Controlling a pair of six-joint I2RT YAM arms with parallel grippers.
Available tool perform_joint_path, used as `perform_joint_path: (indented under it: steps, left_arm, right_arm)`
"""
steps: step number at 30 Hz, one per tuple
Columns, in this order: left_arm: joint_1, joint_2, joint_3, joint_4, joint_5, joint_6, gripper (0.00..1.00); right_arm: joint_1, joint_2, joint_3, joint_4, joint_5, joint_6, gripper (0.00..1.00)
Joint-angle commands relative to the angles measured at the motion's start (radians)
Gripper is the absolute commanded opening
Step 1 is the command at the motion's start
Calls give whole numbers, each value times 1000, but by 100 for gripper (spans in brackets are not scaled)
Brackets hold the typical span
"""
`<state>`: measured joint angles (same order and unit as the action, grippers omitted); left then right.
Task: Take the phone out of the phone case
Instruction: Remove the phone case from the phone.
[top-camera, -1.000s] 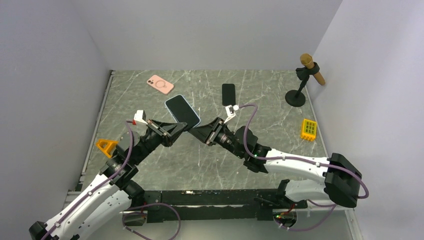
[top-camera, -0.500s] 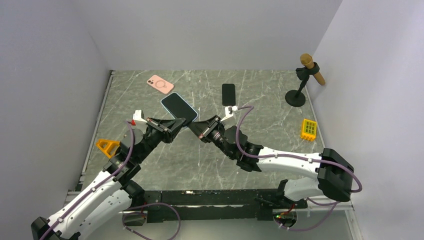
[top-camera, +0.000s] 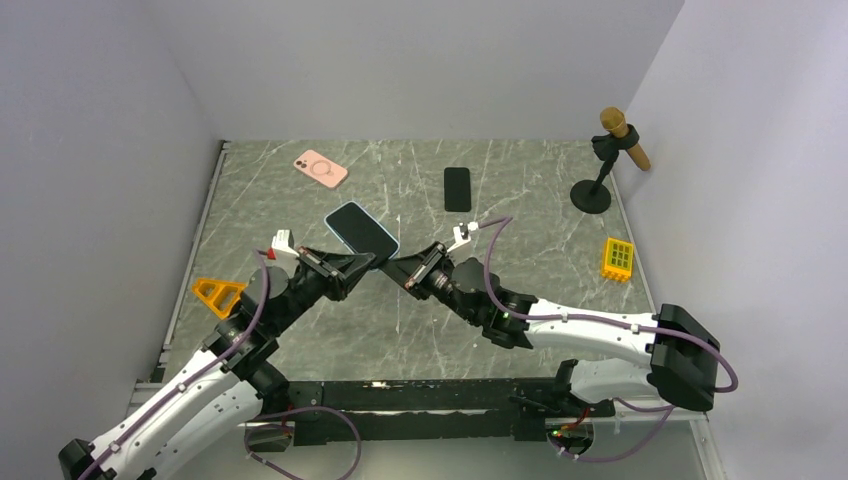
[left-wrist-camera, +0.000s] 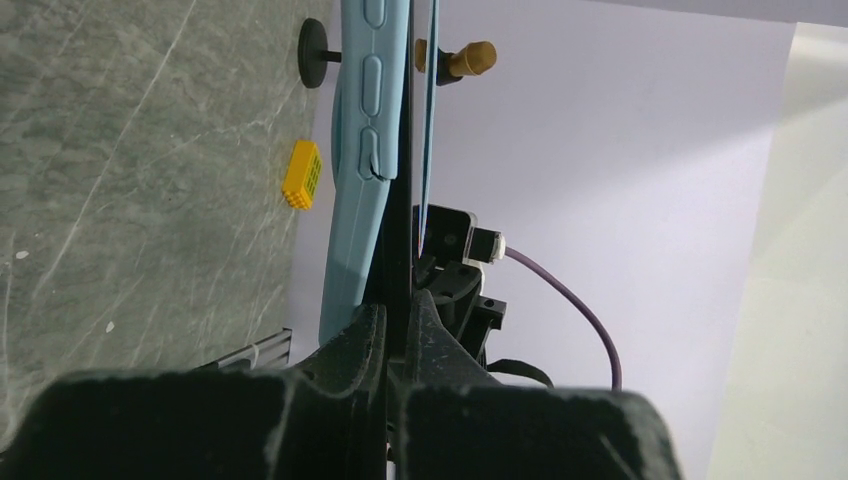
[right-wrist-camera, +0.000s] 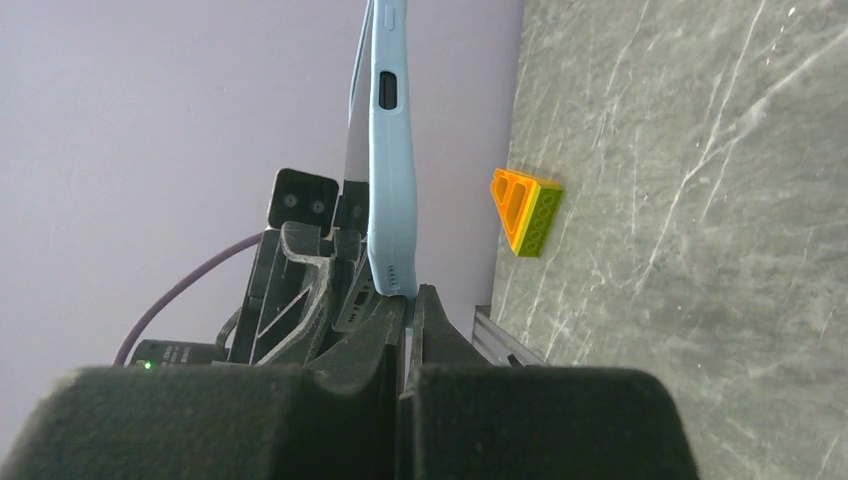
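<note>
1. Grey marbled desk (top-camera: 520, 200), white walls, seen from above: the phone (top-camera: 361, 228), dark screen up, hangs clear of the surface between the centre and the left edge. The left pincer (top-camera: 366, 262) and right pincer (top-camera: 402, 270) meet at its near end from opposite sides, probably so that one can brace while the other peels. A pink cover (top-camera: 320, 168) lies near the far-left corner.
2. Left wrist view: the left pincer (left-wrist-camera: 405, 335) is clamped tight on a thin dark edge. The pale blue phone case (left-wrist-camera: 355, 180) stands edge-on just beside it. Whether the shell has started to part from the phone cannot be told.
3. Right wrist view: the right pincer (right-wrist-camera: 408, 310) is closed on the bottom end of the phone case, below its port cutout. An orange wedge block (right-wrist-camera: 527, 210) sits by the desk's left edge beyond.
4. Against a second ago, the phone looks smaller and flatter, apparently lower. It has drifted slightly toward the left edge, with the left grip unchanged and the right pincer now closed. The phone remains in its case.
</note>
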<state>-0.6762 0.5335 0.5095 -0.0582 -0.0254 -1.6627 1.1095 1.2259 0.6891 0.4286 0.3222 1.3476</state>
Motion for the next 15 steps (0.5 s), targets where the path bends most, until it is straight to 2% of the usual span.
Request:
perform_joint_path:
  steps: [1,8,15]
  left_arm:
    - [-3,-66,52,218,-10,-26,0]
    - [-2,-3,38,368,-36,-47,0]
    - [-2,29,123,355,-21,8,0]
  right_arm:
    - [-67,10,-76,-237,336,5,0]
    - [-6,66,-97,-219,346,16,0]
    - [0,64,-134,-238,365,-65,0]
